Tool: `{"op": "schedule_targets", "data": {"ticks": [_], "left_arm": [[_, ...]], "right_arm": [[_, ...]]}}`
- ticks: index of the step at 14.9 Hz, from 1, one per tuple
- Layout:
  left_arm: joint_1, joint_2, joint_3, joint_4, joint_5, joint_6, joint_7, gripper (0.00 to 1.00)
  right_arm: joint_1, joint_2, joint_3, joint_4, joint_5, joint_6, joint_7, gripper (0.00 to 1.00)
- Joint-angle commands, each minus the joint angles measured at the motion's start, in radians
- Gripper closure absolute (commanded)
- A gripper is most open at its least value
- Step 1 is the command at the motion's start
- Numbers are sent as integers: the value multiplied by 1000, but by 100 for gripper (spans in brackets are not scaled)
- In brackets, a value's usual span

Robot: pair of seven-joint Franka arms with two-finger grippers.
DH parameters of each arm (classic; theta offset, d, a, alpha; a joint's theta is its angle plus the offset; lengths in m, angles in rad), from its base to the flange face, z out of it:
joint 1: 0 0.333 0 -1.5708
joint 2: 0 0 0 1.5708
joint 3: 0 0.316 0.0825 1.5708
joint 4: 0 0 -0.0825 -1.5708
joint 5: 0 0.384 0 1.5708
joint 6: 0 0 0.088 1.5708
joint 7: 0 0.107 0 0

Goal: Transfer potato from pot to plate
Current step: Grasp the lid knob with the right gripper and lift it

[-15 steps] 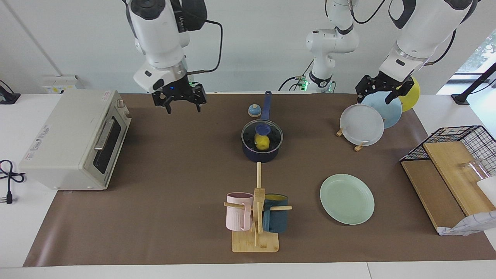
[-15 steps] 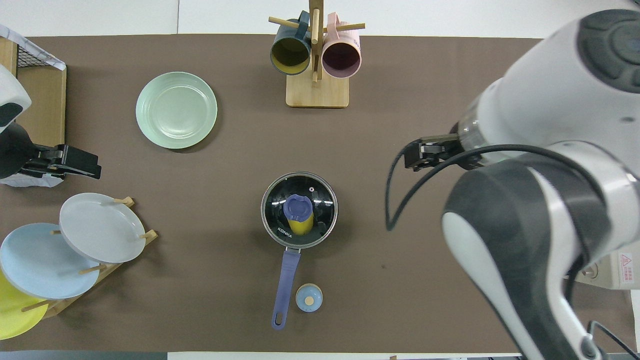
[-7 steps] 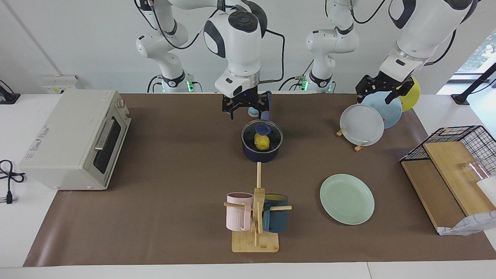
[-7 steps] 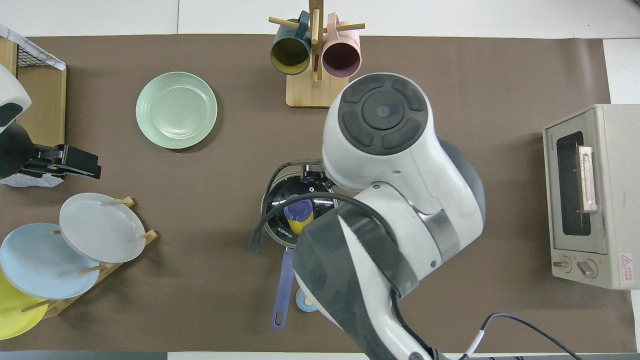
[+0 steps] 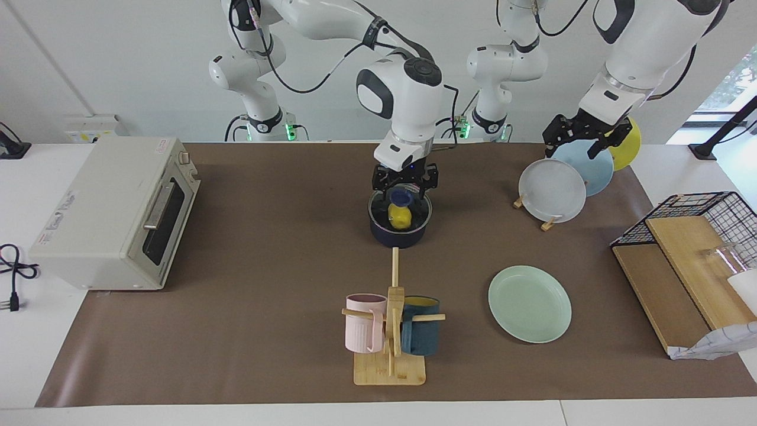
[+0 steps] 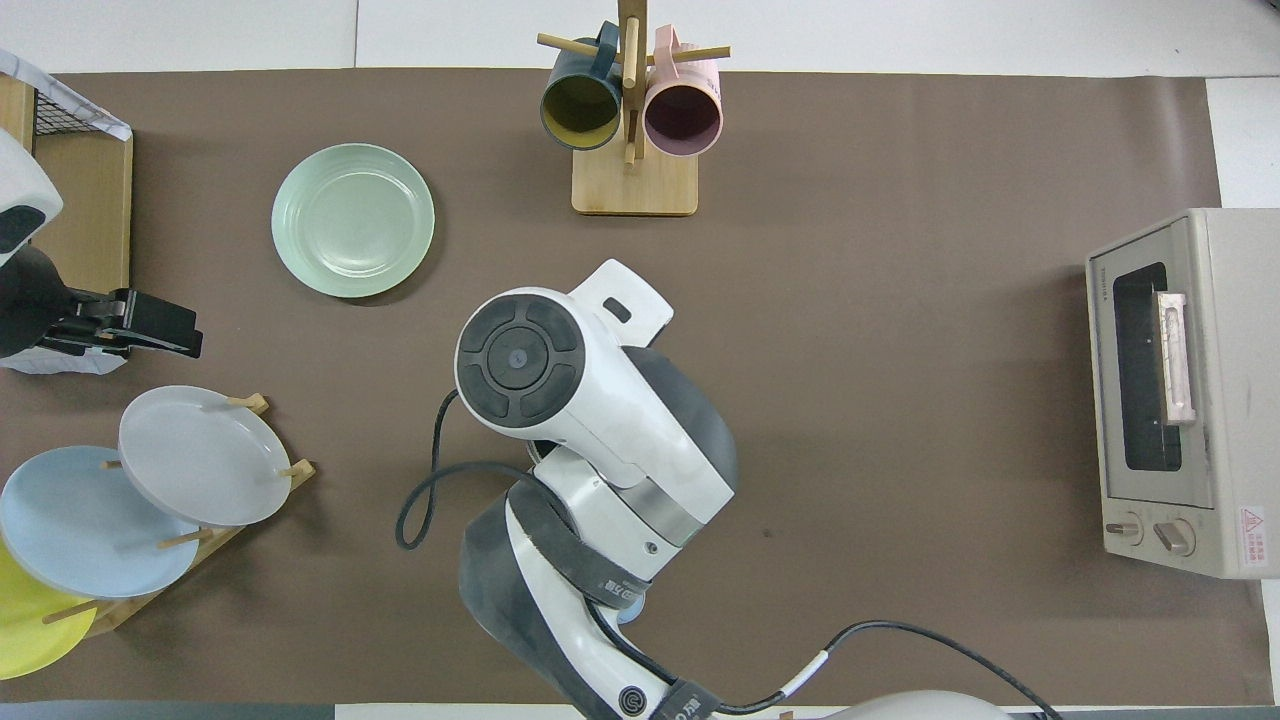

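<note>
R gripper (image 5: 404,190): jaws spread, coming down to the blue knob (image 5: 402,195) of the glass lid (image 5: 378,208), right over the pot (image 5: 399,232); the jaws don't touch the knob yet. In the overhead view the R arm hides pot + lid completely. Potato (image 5: 400,218) sits inside the pot, under the lid, yellow showing thru the glass. Pot stands mid-tabletop (image 5: 266,266), nearer the robots than the mug rack (image 5: 390,331), which carries a pink mug (image 5: 365,323) + a dark blue mug (image 5: 420,334). Plate (image 5: 530,303) lies bare, flat on the tabletop, farther from the robots than the pot, toward the L arm's end. L gripper (image 5: 584,134) waits over the plate rack (image 5: 562,177), w/ grey, light blue, yellow plates; can't tell its jaws. Toaster oven (image 5: 115,213) at the R arm's end.
</note>
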Motion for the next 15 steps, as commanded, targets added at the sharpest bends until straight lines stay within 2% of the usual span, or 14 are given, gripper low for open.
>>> {"op": "schedule_targets", "data": {"ticks": [1, 7, 15], "left_arm": [[8, -15, -9, -16, -11, -6, -2, 0], [4, -15, -9, -16, -11, -6, -3, 0], [2, -15, -9, -14, -11, 7, -5, 0]], "right_arm": [[-9, -14, 2, -31, -4, 43, 32, 0], [-6, -55, 2, -158, 22, 72, 24, 0], [-4, -63, 4, -164, 51, 69, 33, 0]]}}
